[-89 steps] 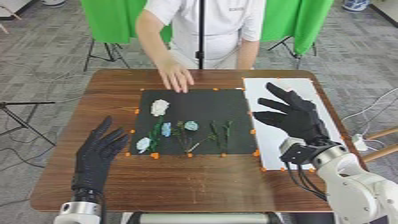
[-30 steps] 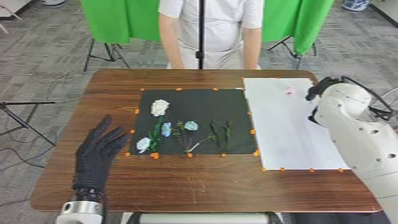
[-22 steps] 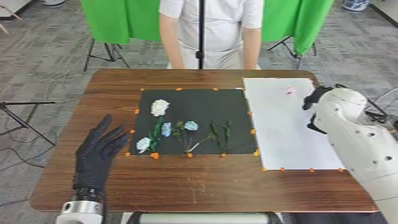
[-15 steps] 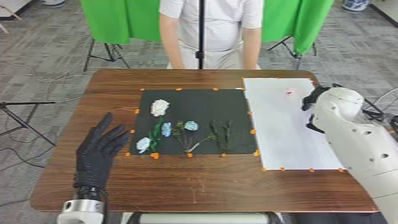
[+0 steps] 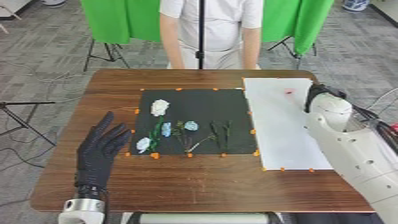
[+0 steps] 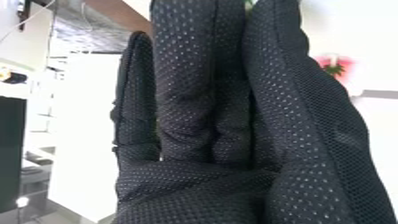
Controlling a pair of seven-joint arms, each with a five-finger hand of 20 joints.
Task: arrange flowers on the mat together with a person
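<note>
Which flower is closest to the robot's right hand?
The pink flower, seen against the white sheet; the white and blue flowers lie on the black mat, farther off.

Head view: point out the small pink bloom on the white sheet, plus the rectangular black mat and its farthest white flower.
Pink bloom (image 5: pixel 289 91): head view, on its petals.
Black mat (image 5: pixel 213 106): head view, on its bare far part.
White flower (image 5: pixel 159 107): head view, on its blossom.

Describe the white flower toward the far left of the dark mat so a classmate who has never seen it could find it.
On the brown table, find the dark mat. Look to its far left part for the white flower. It is whiter than the pale blue flowers and lies farther from the robot.
</note>
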